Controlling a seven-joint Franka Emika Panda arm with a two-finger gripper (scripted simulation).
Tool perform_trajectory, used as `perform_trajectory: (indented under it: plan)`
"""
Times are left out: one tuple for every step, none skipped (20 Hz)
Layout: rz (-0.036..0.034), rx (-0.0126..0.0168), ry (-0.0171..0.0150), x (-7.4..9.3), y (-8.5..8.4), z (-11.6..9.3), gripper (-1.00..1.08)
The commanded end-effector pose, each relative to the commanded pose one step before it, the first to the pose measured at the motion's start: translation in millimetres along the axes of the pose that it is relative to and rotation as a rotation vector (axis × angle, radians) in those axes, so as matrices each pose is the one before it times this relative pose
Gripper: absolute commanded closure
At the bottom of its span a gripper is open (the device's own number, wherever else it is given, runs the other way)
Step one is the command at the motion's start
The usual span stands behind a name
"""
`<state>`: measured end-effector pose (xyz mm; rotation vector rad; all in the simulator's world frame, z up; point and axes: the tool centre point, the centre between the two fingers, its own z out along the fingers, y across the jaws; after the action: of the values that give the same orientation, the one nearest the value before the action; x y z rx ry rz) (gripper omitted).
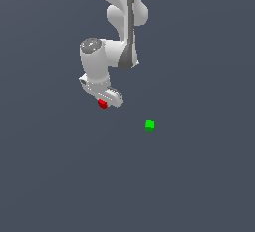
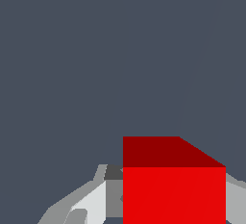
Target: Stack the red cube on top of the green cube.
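The red cube (image 1: pixel 102 103) sits between the fingers of my white gripper (image 1: pixel 103 102), which is shut on it. In the wrist view the red cube (image 2: pixel 173 184) fills the lower part of the picture, with grey-white fingers (image 2: pixel 91 199) on either side. The green cube (image 1: pixel 150 125) rests on the dark grey floor, to the exterior view's right of the gripper and a little lower in that picture, well apart from it. The green cube does not show in the wrist view.
The white arm (image 1: pixel 122 17) reaches down from the top of the exterior view. A plain dark grey floor (image 1: pixel 60 186) surrounds both cubes.
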<state>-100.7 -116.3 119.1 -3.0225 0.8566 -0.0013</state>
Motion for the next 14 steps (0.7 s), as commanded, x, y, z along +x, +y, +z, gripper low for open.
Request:
perform_trajectory:
  plan:
    - [-0.00003,-0.00010,-0.00018,-0.18,-0.31,0.09,1.08]
    - [0.00000,0.00000,0.00000,-0.28,-1.02,0.25,1.08]
    - [0.00000,0.00000,0.00000,-0.47,-1.70,0.42,1.08]
    - [0.00000,0.00000,0.00000,-0.65,-2.38,0.58,1.08]
    - [0.00000,0.00000,0.00000,-0.84,-3.07,0.75,1.08]
    - [0.00000,0.00000,0.00000,-1.02,-3.75,0.92,1.08]
    - [0.00000,0.00000,0.00000,-1.20,-4.43,1.09,1.08]
    - [0.00000,0.00000,0.00000,-1.38,-5.12,1.26,1.08]
    - [0.00002,0.00051,-0.00046,-1.51,-5.75,1.56,1.08]
    - [0.00000,0.00000,0.00000,-1.74,-6.51,1.60,1.08]
    - [0.00000,0.00000,0.00000,-1.92,-7.22,1.77,1.08]
    - [0.00000,0.00000,0.00000,-2.10,-7.93,1.95,1.08]
    - [0.00000,0.00000,0.00000,-2.27,-8.66,2.13,1.08]
    - [0.00010,0.00057,-0.00037,-2.39,-9.28,2.36,1.08]
